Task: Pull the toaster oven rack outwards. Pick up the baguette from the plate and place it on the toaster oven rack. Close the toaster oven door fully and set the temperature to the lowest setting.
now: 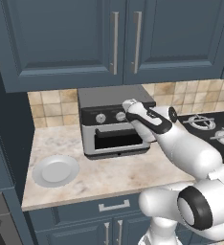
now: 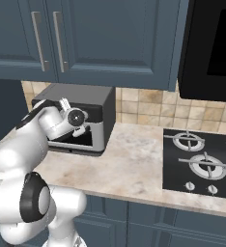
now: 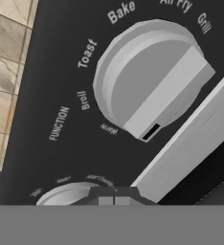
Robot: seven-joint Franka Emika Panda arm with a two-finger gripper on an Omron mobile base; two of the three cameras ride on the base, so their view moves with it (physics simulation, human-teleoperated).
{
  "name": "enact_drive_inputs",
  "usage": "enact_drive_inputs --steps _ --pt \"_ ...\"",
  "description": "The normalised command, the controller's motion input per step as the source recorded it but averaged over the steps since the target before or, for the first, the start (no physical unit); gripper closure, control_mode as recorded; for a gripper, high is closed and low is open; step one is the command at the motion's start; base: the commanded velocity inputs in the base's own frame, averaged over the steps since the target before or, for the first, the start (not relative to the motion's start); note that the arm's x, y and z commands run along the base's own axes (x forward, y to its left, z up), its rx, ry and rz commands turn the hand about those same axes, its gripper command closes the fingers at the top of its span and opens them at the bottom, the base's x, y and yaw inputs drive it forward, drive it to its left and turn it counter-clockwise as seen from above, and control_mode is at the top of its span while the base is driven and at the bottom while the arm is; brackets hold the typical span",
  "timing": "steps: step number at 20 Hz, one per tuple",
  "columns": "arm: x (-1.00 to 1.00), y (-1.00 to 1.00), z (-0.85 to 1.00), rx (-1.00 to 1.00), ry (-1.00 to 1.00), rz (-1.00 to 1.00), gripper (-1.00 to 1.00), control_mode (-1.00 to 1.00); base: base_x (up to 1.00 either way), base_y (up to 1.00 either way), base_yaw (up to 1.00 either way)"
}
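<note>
Toaster oven (image 1: 115,122) sits at back edge of counter (image 1: 133,174), door (image 1: 117,138) shut. Gripper (image 3: 114,194), jaws closed together on nothing, at black control strip beside silver knob (image 3: 150,79). White plate (image 1: 55,171) near counter's front left corner.

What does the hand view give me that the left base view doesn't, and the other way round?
Hand view alone: the lettering around the function knob (Toast, Bake, Broil, Grill), its pointer near the Warm mark, and the shut hand at a second knob below it.

Left base view alone: the empty plate on the counter left of the toaster oven, the door up against the front, the hob and the cabinets.

Both: the black control strip and its silver knobs.
</note>
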Motion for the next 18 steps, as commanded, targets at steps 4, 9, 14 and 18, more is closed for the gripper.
enact_drive_inputs --steps 4,9,14,18 --pt "0.21 0.15 0.0 0.0 0.0 0.0 1.0 -1.0 0.0 0.0 0.0" --pt "0.22 0.29 0.0 0.0 0.0 0.0 1.0 -1.0 0.0 0.0 0.0" --pt "0.25 0.41 0.02 0.0 0.0 0.0 1.0 -1.0 0.0 0.0 0.0" --pt "0.3 0.47 0.11 -0.01 0.0 0.0 1.0 -1.0 0.0 0.0 0.0"
